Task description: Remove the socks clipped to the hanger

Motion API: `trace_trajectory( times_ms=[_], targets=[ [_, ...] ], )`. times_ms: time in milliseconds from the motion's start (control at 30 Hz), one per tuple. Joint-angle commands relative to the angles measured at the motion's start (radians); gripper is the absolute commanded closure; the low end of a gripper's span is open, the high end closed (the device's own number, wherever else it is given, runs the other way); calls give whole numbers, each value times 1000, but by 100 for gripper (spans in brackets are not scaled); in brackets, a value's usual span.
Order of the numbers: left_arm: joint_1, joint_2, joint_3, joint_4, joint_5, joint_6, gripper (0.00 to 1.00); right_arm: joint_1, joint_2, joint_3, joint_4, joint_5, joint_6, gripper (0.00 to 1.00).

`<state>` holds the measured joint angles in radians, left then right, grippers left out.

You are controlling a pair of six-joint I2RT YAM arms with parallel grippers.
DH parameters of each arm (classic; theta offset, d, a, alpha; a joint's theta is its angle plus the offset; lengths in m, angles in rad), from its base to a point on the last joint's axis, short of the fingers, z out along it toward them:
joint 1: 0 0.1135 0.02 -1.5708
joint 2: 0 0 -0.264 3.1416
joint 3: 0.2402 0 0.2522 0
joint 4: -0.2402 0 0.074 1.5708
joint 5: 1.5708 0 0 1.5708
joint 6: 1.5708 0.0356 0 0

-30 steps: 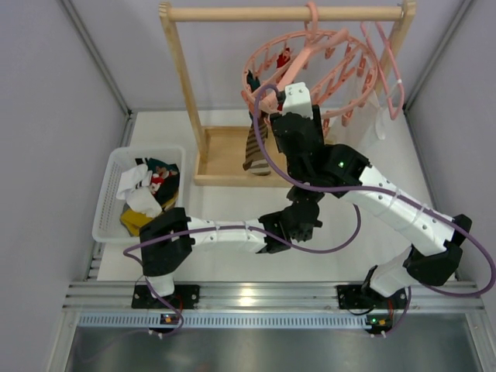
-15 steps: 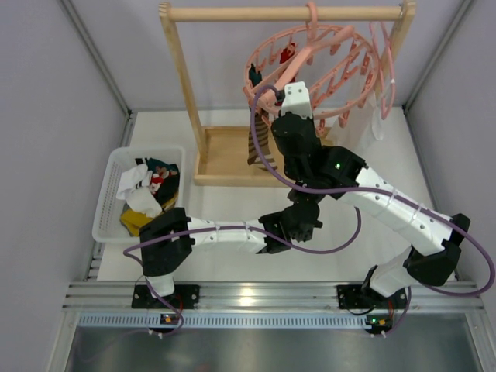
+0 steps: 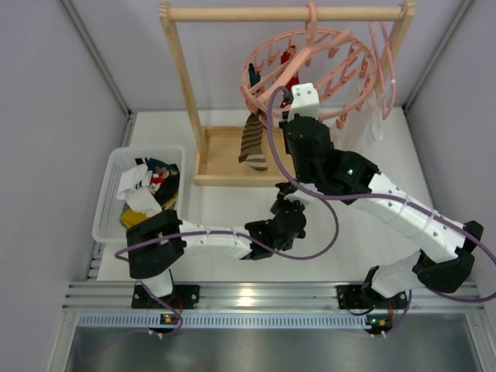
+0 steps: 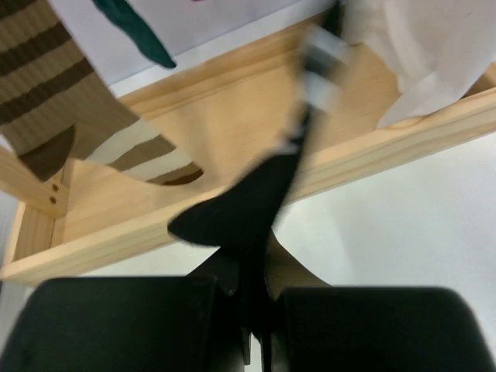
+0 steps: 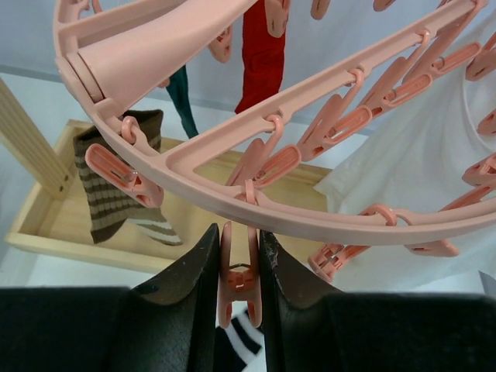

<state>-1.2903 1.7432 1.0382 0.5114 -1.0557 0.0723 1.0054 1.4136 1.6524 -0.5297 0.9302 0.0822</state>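
The round pink hanger [image 3: 310,66] hangs from the wooden rack; its ring fills the right wrist view [image 5: 325,213]. My right gripper [image 3: 301,99] [image 5: 240,248] is shut on one pink clip [image 5: 240,283] at the ring's near rim. The black sock with white stripes [image 4: 256,201] [image 5: 242,345] hangs just below that clip. My left gripper [image 3: 288,211] [image 4: 256,260] is shut on its toe end, low over the table. A brown striped sock [image 3: 252,143] [image 5: 116,190], a teal sock [image 5: 182,97] and a red sock [image 5: 262,50] hang clipped to the ring.
The wooden rack [image 3: 182,70] has a tray base [image 4: 232,116] under the hanger. A white garment [image 5: 418,170] and a plain pink hanger [image 3: 387,70] hang at the right. A white basket [image 3: 108,203] with several socks stands at the left.
My left gripper has pulled back toward the near edge with the black sock. My right gripper has hardly moved, and the hanger has swung slightly.
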Motion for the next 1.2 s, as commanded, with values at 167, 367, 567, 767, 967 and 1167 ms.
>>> trace_trajectory(
  times_ms=[167,367,567,767,967,1167],
  targets=[
    [101,-316,-138,-389,40,-411,100,-54,-76,-16,51,-186,39,56],
    [255,-543,-176,-686,123,-637,100,-54,-169,-45,40,-321,71,24],
    [407,-749,-139,-941,164,-733,100,-56,-283,-75,-10,-478,93,1],
    [650,-807,-48,-1074,256,-729,100,-56,-396,-109,-64,-567,97,0],
    [934,-754,51,-1113,417,-683,100,-54,-521,-203,-69,-600,110,1],
    [1331,-631,138,-1111,669,-651,100,-56,-619,-299,-44,-579,108,1]
  ],
)
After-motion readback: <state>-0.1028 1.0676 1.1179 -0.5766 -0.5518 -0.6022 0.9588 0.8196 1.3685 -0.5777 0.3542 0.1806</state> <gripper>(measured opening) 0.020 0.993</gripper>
